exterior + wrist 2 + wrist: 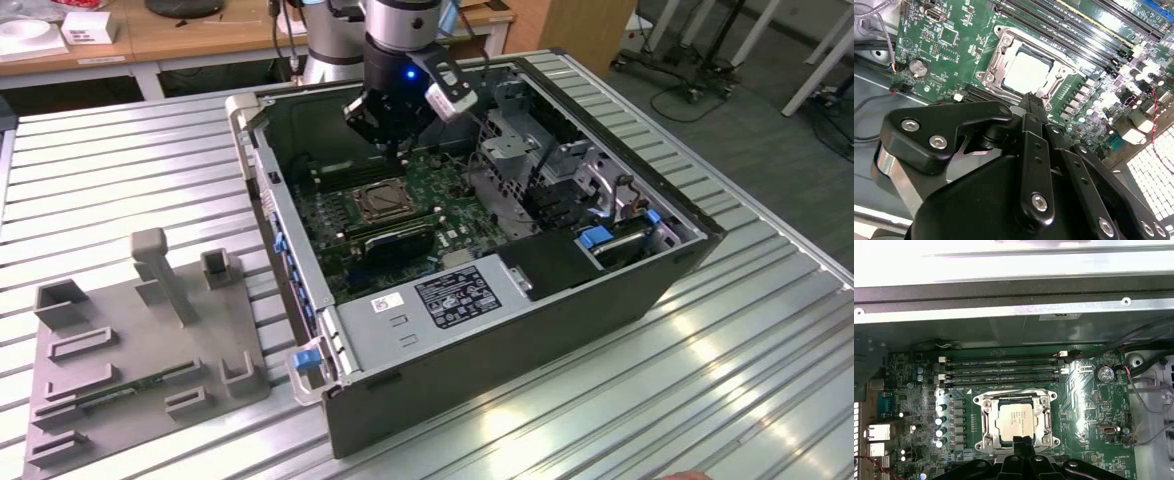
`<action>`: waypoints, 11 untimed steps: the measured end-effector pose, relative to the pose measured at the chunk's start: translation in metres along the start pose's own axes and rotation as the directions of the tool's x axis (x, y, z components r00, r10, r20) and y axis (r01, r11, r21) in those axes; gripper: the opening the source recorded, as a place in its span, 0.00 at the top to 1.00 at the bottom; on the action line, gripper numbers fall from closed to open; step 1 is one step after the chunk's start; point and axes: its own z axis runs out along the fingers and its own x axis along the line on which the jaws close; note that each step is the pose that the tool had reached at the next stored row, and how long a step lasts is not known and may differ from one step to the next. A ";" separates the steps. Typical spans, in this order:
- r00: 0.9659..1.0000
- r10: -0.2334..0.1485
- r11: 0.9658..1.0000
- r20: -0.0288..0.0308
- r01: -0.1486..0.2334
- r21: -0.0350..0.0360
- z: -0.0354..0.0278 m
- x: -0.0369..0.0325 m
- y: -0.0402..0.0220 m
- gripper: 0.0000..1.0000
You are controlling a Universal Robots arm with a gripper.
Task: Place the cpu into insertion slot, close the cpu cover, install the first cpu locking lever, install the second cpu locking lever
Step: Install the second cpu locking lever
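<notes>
CPU (1020,419): seated in insertion slot (985,432), CPU cover (1040,426) closed over it. Gripper (1023,441): jaws shut, empty, tips poised at the socket's near edge, directly above it.

open computer case (641,290) lying on a ribbed metal table (120,180), green motherboard (1089,405) inside with black memory slots (1001,371). grey fixture (134,340) rests on the table at the exterior view's left. wooden desk (200,35) stands behind.
</notes>
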 end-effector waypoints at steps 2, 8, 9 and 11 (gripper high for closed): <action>1.000 0.000 1.000 0.000 0.000 0.000 -0.0013 0.0000 0.0001 0.89; 1.000 0.000 1.000 0.000 0.000 0.000 -0.0052 -0.0001 0.0005 0.89; 1.000 0.000 1.000 0.000 0.000 0.000 -0.0058 -0.0001 0.0006 0.89; 1.000 0.000 1.000 0.000 0.000 0.000 -0.0071 -0.0001 0.0007 0.89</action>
